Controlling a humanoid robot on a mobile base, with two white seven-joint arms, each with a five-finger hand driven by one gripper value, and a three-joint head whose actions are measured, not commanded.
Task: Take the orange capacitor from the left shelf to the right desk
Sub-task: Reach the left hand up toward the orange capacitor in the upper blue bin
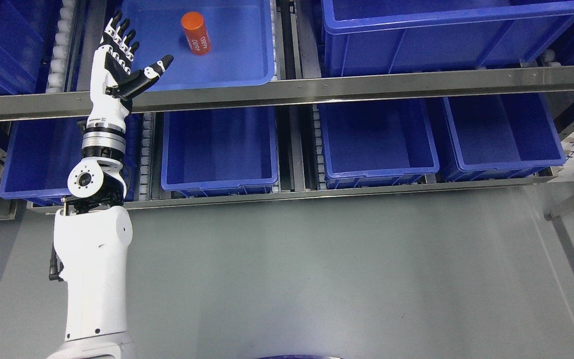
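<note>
Plainly, the risk is a fumble: the capacitor (196,33) is a smooth cylinder standing upright in a shallow tray (237,65) on the upper shelf, so a glancing finger could knock it farther back, and the steel rail (366,85) may catch the wrist. The left hand (125,57) is spread wide and holds nothing; the capacitor lies near it, to its right and slightly farther.
</note>
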